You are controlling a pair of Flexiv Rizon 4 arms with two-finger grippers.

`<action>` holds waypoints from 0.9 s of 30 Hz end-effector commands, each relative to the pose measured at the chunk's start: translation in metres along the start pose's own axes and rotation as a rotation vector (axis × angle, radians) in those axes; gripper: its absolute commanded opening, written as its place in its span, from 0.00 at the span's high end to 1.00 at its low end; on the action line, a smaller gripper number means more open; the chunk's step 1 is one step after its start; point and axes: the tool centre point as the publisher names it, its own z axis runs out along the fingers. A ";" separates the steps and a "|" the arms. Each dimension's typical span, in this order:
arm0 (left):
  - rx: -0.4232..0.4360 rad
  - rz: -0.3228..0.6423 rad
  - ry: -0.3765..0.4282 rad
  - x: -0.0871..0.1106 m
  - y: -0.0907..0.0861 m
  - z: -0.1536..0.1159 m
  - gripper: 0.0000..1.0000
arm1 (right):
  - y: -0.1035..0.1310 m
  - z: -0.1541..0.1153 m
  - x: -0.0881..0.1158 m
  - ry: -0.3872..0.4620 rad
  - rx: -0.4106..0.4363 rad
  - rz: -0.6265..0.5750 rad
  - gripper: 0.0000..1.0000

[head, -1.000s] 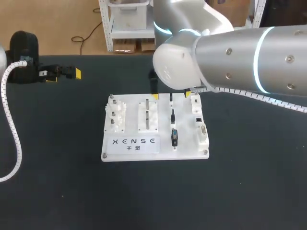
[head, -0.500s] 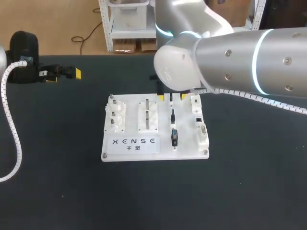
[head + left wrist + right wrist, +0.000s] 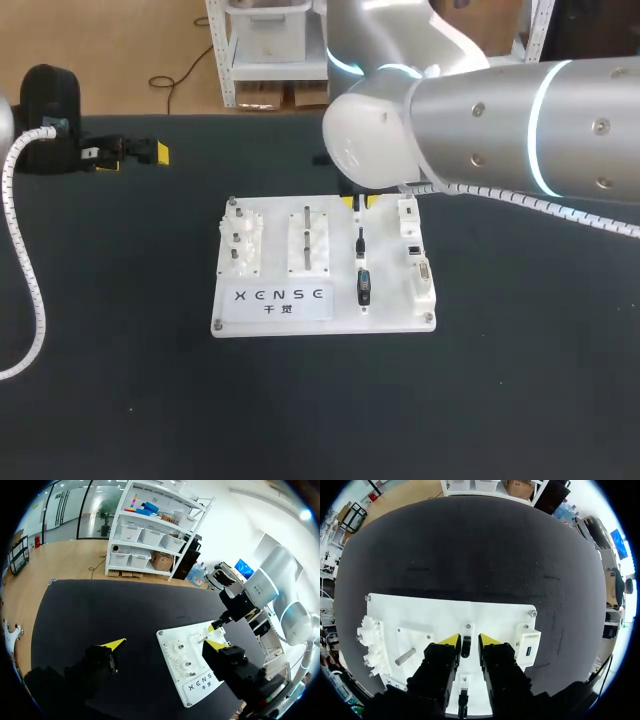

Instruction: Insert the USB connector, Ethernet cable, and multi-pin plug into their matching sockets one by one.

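A white board [image 3: 325,310] lies mid-table. Along its right edge is a row of sockets [image 3: 413,250]. In a column beside them stand a small black connector [image 3: 466,647] at the back, a second black plug [image 3: 360,240], and a blue-faced multi-pin plug [image 3: 363,285]. My right gripper [image 3: 469,640] hangs over the board's far edge, its yellow fingertips [image 3: 451,640] close on either side of the back connector, with thin gaps still showing. My left gripper [image 3: 135,155] rests open and empty at the far left of the table; its own view also shows it wide open [image 3: 164,644].
On the board's left half are a white gear block [image 3: 240,240] and a peg block [image 3: 308,240]. A white socket housing [image 3: 527,647] stands just beside my right fingers. The left arm's coiled white cable [image 3: 25,260] hangs along the table's left side.
The right gripper's fingers have drawn together around the back connector, from wide apart to nearly touching it. The left arm has not moved.
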 end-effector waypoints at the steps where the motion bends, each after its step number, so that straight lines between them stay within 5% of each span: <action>1: 0.000 0.000 0.000 0.000 0.000 0.000 0.00 | -0.001 -0.001 0.003 -0.008 0.000 0.002 0.81; 20: 0.000 0.000 0.000 0.000 0.000 0.000 0.00 | 0.001 -0.002 0.003 -0.002 0.000 -0.013 1.00; 27: 0.000 0.000 0.000 0.000 0.000 0.000 0.00 | 0.002 -0.007 0.004 -0.026 0.010 -0.031 1.00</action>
